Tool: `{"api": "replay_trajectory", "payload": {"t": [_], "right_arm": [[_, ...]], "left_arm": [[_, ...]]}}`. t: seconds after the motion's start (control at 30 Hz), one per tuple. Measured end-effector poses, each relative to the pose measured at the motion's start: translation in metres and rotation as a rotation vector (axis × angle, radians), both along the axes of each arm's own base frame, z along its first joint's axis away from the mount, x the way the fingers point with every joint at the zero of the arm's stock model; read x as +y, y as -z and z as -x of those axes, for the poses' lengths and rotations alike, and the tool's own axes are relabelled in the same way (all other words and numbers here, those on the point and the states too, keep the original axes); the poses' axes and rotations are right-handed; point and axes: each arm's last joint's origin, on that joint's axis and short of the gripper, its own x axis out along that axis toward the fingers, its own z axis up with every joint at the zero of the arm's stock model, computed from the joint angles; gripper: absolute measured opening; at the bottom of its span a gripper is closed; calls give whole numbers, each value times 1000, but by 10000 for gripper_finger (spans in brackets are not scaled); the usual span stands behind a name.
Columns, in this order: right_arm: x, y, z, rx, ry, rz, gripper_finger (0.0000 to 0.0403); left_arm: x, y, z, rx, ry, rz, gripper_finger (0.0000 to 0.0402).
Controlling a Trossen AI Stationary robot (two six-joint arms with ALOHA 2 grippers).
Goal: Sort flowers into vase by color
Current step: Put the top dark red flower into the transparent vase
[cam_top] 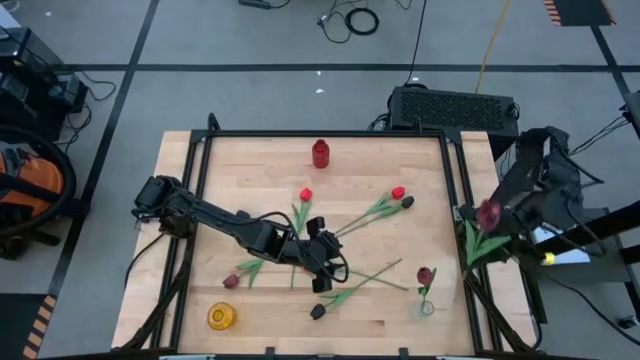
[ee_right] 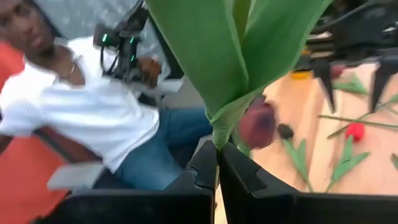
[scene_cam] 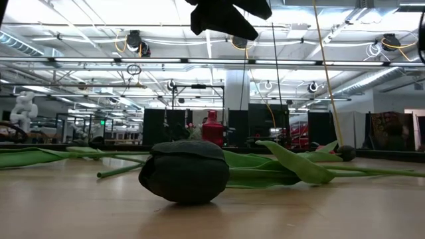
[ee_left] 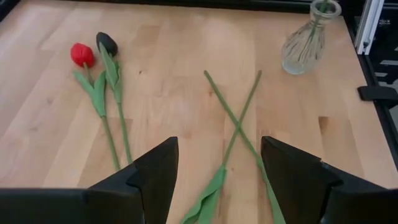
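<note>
Pale wood, clear glass and matt dark plastic

The counter (ee_left: 174,68) is light wooden board with visible grain and a smooth satin finish. Ahead of the left arm's matt, dark plastic-looking fingers (ee_left: 155,171) lie flowers (ee_left: 99,62) with dull, fabric-like leaves and thin smooth stems, and a ribbed clear glass vase (ee_left: 305,43). Pinched between the right arm's matt dark fingers (ee_right: 205,168) is a smooth, slightly waxy green leaf (ee_right: 205,56).

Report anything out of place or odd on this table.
The right gripper, shut on a maroon tulip, holds it off the table's right edge, fairly near the glass vase. The glass vase already holds a maroon tulip. Loose tulips lie scattered, two stems crossing.
</note>
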Motion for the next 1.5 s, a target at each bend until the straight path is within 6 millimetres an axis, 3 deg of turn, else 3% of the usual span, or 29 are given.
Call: {"api": "replay_trajectory", "payload": {"t": [0.2,0.5,0.9,1.5], "right_arm": [[25,7,7,-55,-55,128,2],[65,35,18,-234,-68,358,2],[88,69,16,-264,-33,419,2],[104,104,12,-179,92,439,12]], "left_arm": [[-3,0,1,-4,-2,-7,235],[0,-1,0,-13,-20,-19,235],[12,-5,-7,-58,-23,-45,235],[14,-6,-9,-72,-10,-58,235]]}}
